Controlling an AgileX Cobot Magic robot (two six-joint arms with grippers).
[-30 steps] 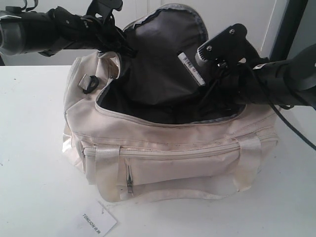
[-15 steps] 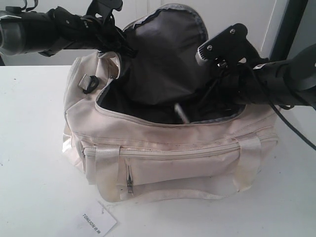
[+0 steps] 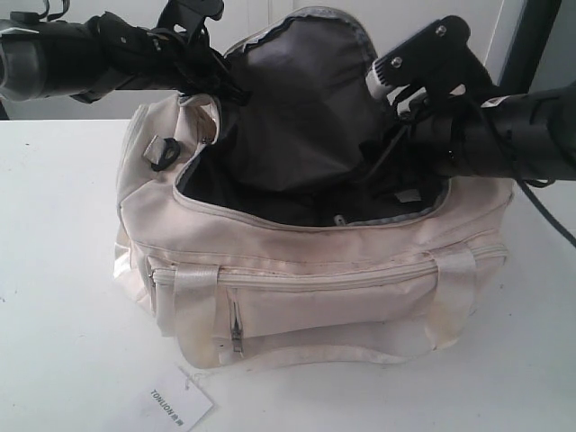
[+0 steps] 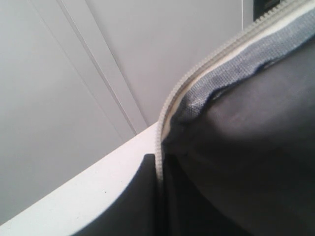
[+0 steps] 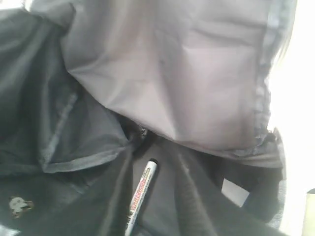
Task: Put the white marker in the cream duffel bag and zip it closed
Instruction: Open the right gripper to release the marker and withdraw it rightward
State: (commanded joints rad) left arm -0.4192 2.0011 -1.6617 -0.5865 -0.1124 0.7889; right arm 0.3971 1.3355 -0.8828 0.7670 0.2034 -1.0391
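The cream duffel bag [image 3: 315,288] stands on the white table with its top wide open and its dark lining showing. The white marker [image 5: 140,196] lies loose on the lining at the bottom of the bag; only its tip [image 3: 339,219] shows in the exterior view. My left gripper [image 3: 211,76] is shut on the zipper edge [image 4: 167,108] of the raised flap and holds it up at the back left. Above the bag's right end hangs my right gripper [image 3: 400,121], open and holding nothing. Its fingers show blurred in the right wrist view.
A white "TONLION" tag [image 3: 180,405] lies on the table [image 3: 63,270] in front of the bag. A black end ring [image 3: 162,151] sits at the bag's left end. A small white label [image 5: 235,191] is sewn inside the lining. A pale wall stands behind.
The marker left my right gripper, dropped into the bag and now lies on its bottom. The right gripper has risen a little. The left gripper has kept its hold.
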